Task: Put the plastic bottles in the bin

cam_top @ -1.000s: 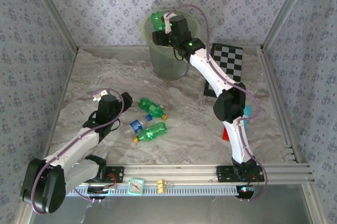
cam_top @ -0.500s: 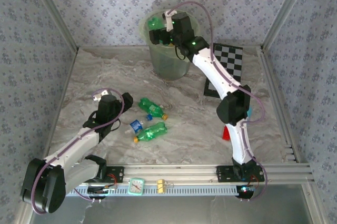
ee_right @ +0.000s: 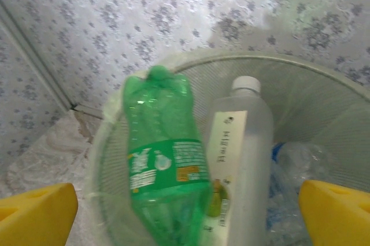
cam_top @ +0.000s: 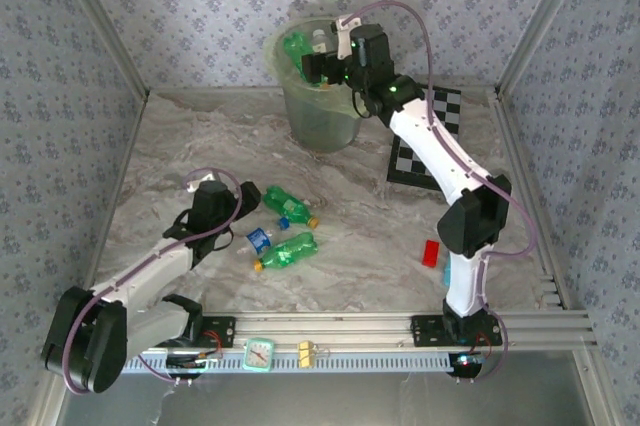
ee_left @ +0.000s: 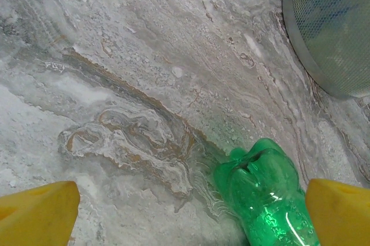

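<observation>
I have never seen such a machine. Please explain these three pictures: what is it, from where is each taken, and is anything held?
Two robot arms are bolted at the near edge of a table. The wide picture looks down from above and behind them. On the table lie a green bottle, a second green bottle, a clear bottle, a red block and a chequered board; the bin stands at the back. The other two pictures come from cameras on the wrists; the yellow corners are fingertips. The left gripper is open, with a green bottle between its fingers, not gripped. The right gripper is open over the bin, with a blurred green bottle and a white-capped bottle in it. Nothing is held.
</observation>
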